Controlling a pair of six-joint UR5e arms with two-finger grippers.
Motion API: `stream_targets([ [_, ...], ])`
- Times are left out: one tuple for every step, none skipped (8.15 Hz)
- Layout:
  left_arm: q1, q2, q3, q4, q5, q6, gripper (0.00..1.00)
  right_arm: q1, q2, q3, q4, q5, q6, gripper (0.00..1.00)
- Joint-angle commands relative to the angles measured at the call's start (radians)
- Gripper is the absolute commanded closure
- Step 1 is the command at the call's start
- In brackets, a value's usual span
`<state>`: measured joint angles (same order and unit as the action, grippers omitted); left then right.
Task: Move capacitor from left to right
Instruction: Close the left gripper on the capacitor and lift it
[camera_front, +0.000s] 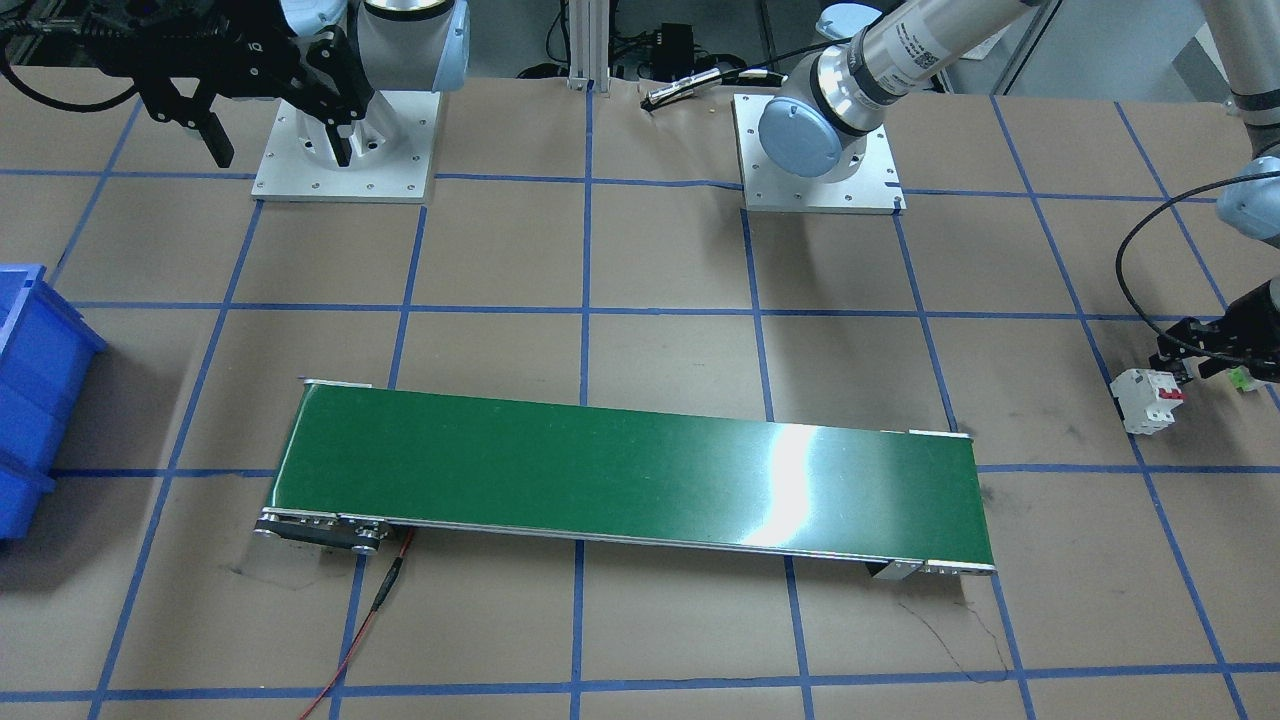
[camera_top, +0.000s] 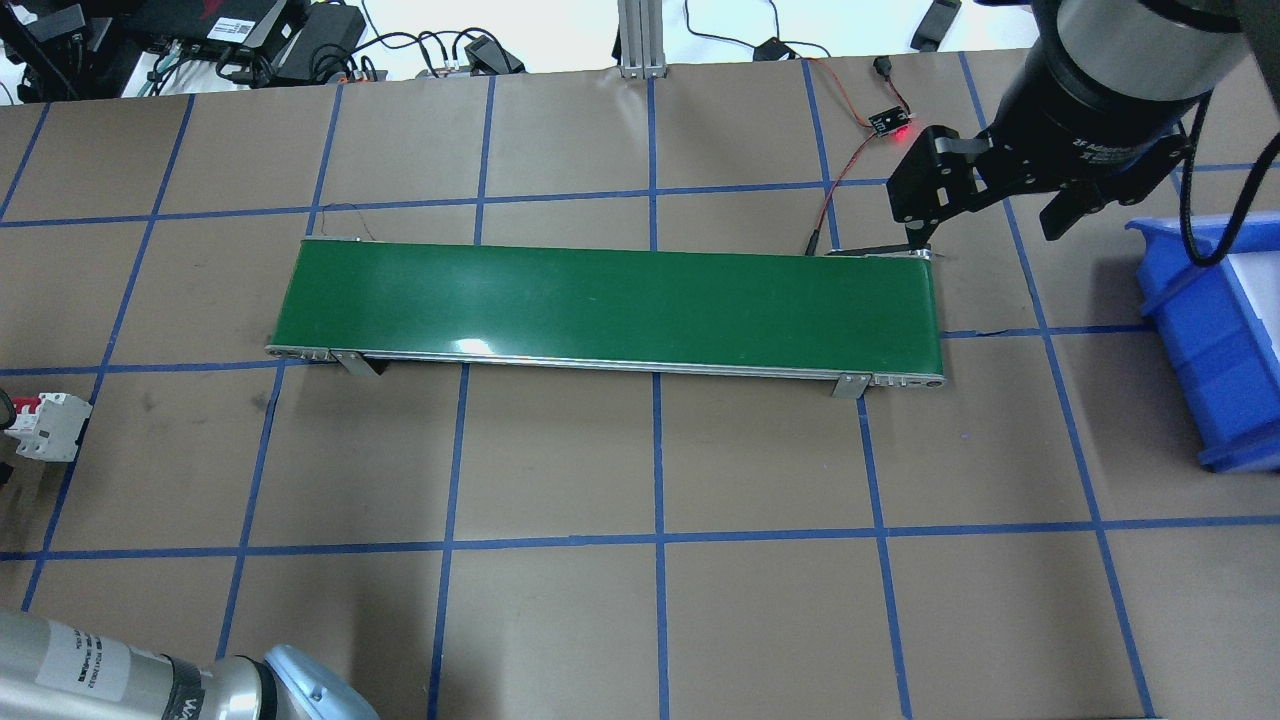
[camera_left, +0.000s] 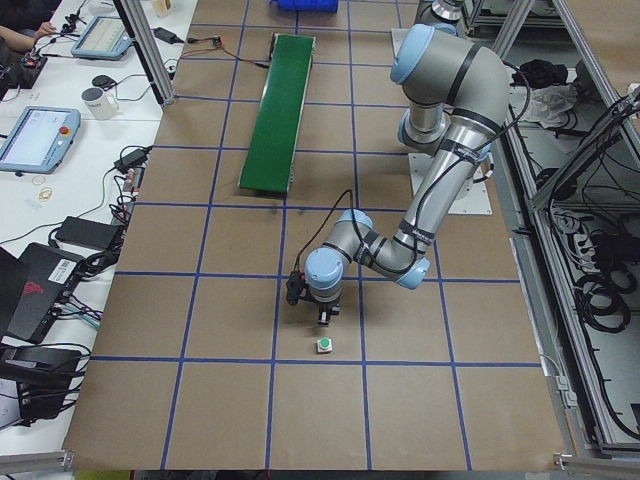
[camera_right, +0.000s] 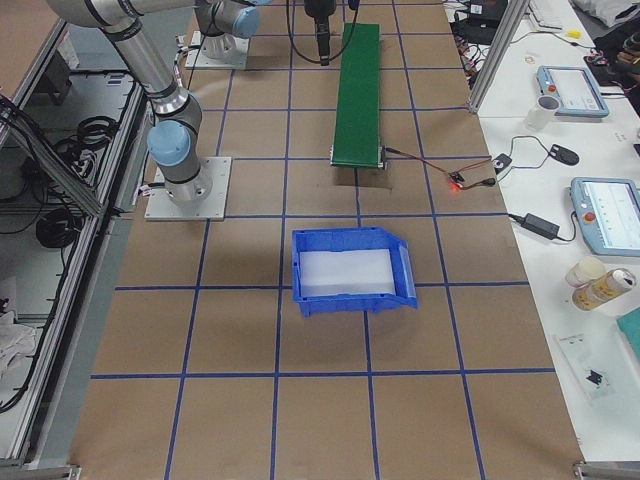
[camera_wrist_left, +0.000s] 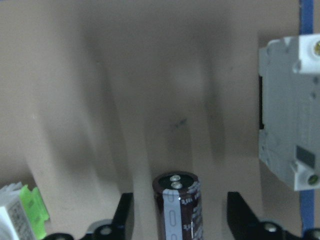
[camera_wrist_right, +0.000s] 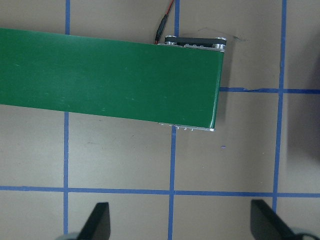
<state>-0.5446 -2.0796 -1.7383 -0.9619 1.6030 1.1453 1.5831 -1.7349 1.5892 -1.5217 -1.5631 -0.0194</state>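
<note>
The capacitor, a stubby dark cylinder with a silvery stripe, lies on its side on the brown table in the left wrist view. My left gripper is open and straddles it, with a gap between it and each finger. In the front-facing view the left gripper is low at the right edge and hides the capacitor. My right gripper is open and empty, high over the other end of the green conveyor belt.
A white circuit breaker with red switches lies just beside the left gripper. A small white-and-green push button sits on its other side. A blue bin stands beyond the belt's right end. A red wire runs to the belt.
</note>
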Motion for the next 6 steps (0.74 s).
stream_targets([
  [0.0, -0.005, 0.002, 0.0, 0.0, 0.007, 0.71, 0.0, 0.0, 0.0, 0.0, 0.0, -0.001, 0.0],
  [0.0, -0.005, 0.003, 0.0, -0.002, 0.01, 0.73, 0.0, 0.0, 0.0, 0.0, 0.0, -0.001, 0.0],
  [0.0, 0.012, 0.008, -0.012, 0.001, 0.008, 0.86, 0.0, 0.0, 0.0, 0.0, 0.0, 0.001, 0.0],
  [0.0, 0.03, 0.011, -0.033, 0.003, 0.01, 0.99, 0.0, 0.0, 0.0, 0.0, 0.0, -0.001, 0.0],
  [0.0, 0.056, 0.025, -0.138, 0.005, 0.008, 1.0, 0.0, 0.0, 0.0, -0.002, 0.0, 0.001, 0.0],
  [-0.002, 0.096, 0.052, -0.162, 0.0, -0.007, 1.0, 0.0, 0.0, 0.0, 0.0, 0.0, -0.001, 0.0],
])
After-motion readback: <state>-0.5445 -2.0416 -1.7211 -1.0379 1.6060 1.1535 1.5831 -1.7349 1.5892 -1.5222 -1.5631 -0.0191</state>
